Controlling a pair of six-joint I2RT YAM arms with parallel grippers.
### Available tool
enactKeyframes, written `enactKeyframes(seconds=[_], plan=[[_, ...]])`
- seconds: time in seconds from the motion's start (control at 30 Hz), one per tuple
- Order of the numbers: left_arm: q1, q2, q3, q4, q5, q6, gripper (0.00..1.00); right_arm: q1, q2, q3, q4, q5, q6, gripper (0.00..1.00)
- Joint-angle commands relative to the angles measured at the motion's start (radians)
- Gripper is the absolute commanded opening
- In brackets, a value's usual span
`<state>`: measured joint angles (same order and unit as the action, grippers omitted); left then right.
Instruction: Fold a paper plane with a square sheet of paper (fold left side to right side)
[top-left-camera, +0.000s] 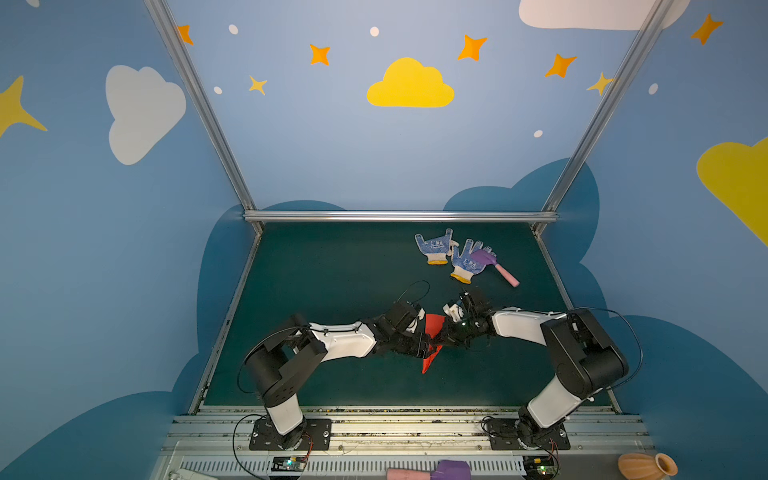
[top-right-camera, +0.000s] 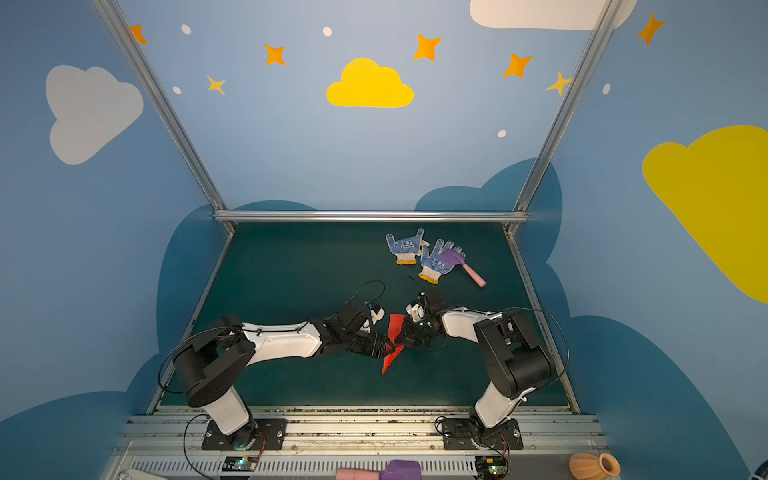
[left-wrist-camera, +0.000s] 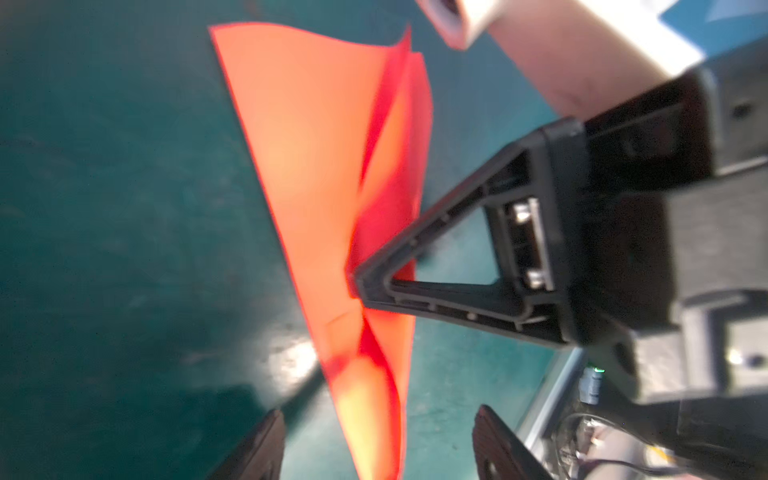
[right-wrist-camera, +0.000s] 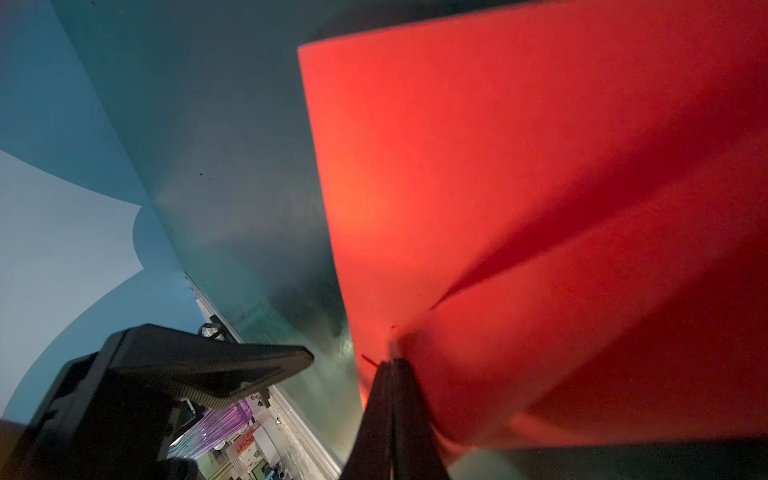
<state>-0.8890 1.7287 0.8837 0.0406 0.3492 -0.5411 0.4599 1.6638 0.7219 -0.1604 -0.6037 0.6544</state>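
Observation:
The square sheet of paper is folded into a slim, pointed red paper plane (top-left-camera: 433, 328) (top-right-camera: 395, 330), held up off the green mat (top-left-camera: 332, 291) at mid-table. My right gripper (right-wrist-camera: 392, 363) (left-wrist-camera: 357, 282) is shut on its creased middle, jaws pressed together on the paper. My left gripper (left-wrist-camera: 376, 415) (top-left-camera: 426, 349) is open. The plane's narrow end (left-wrist-camera: 374, 407) hangs between its spread fingers without touching either. One left finger (right-wrist-camera: 232, 365) shows apart from the paper (right-wrist-camera: 519, 187) in the right wrist view. Both arms meet over the mat's centre.
Two blue-dotted white gloves (top-left-camera: 434, 249) (top-left-camera: 467, 264) and a purple-and-pink toy spatula (top-left-camera: 496, 266) lie at the back right of the mat. An orange vase (top-left-camera: 648, 465) and another purple-and-pink toy (top-left-camera: 432, 471) sit off the mat by the front rail.

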Motion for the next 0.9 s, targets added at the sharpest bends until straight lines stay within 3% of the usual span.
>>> enactKeyframes(seconds=[0.0, 0.2, 0.43, 0.87], plan=[[-0.032, 0.025, 0.070, -0.161, -0.090, 0.103, 0.76, 0.005, 0.028, -0.010, 0.005, 0.032, 0.008, 0.00], [-0.089, 0.079, 0.136, -0.224, -0.145, 0.147, 0.78, 0.004, 0.027, -0.016, 0.010, 0.032, 0.011, 0.00], [-0.091, 0.095, 0.138, -0.259, -0.232, 0.142, 0.77, 0.005, 0.019, -0.019, 0.012, 0.026, 0.012, 0.00], [-0.093, 0.135, 0.147, -0.271, -0.244, 0.152, 0.62, 0.005, 0.000, -0.019, 0.014, 0.009, 0.020, 0.00]])
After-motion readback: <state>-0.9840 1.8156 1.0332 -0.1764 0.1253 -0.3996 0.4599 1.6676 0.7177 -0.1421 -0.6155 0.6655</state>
